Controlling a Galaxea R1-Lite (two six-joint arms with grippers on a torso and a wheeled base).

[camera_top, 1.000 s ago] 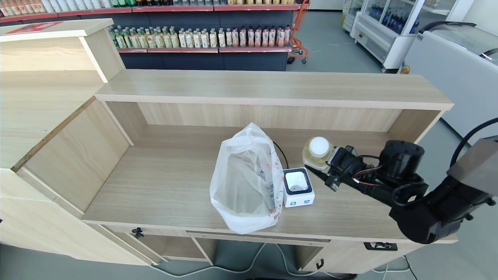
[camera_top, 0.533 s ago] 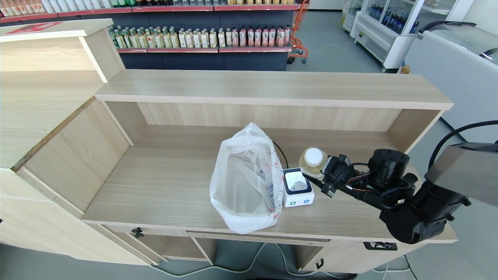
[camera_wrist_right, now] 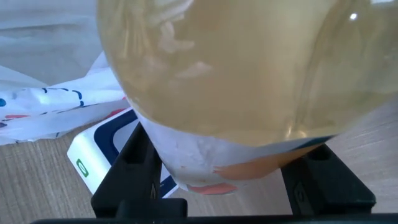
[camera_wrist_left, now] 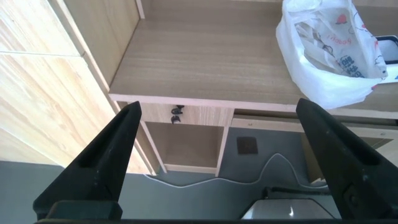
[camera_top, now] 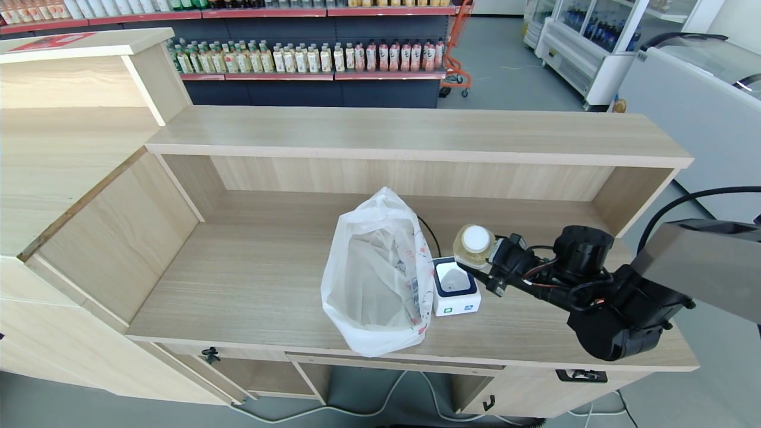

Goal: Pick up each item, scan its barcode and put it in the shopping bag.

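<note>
One wooden counter [camera_top: 250,279], drink shelves [camera_top: 309,59] behind, right gripper [camera_top: 477,265] pinching jar [camera_top: 474,242] by scanner [camera_top: 455,286], left gripper [camera_wrist_left: 219,111] spread.

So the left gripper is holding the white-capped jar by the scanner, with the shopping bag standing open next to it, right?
Not quite: it is the right gripper that holds the white-capped jar, as the head view shows. The rest stands: the jar is by the scanner, with the shopping bag standing open next to it.

jar [camera_wrist_right: 236,74] cut off at edges; scanner [camera_wrist_right: 93,155] mostly hidden behind it; bag [camera_top: 374,279] contents unclear.
</note>
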